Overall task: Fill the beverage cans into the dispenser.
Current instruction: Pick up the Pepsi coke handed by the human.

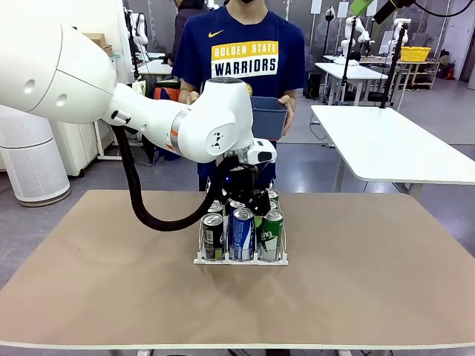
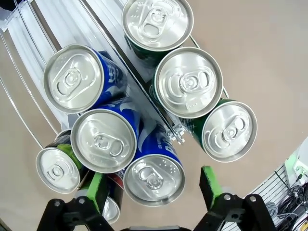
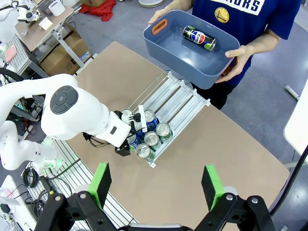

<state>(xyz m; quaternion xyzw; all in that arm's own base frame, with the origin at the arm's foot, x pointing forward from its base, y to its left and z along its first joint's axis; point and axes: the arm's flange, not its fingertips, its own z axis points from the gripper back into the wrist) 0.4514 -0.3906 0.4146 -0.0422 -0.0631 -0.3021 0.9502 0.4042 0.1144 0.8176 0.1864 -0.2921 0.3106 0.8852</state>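
Left fingers (image 2: 97,190) spread over cans (image 2: 103,139) in dispenser (image 3: 180,103), one can (image 3: 198,38) in bin (image 3: 202,67)

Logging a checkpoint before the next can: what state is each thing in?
Left black gripper with green pads: open.
Right gripper: open.
White wire dispenser: partly filled, far lane ends bare.
Slim green, blue and dark beverage cans in it: upright.
Blue-grey plastic bin: held in a person's hands.
Dark can inside: lying on its side.
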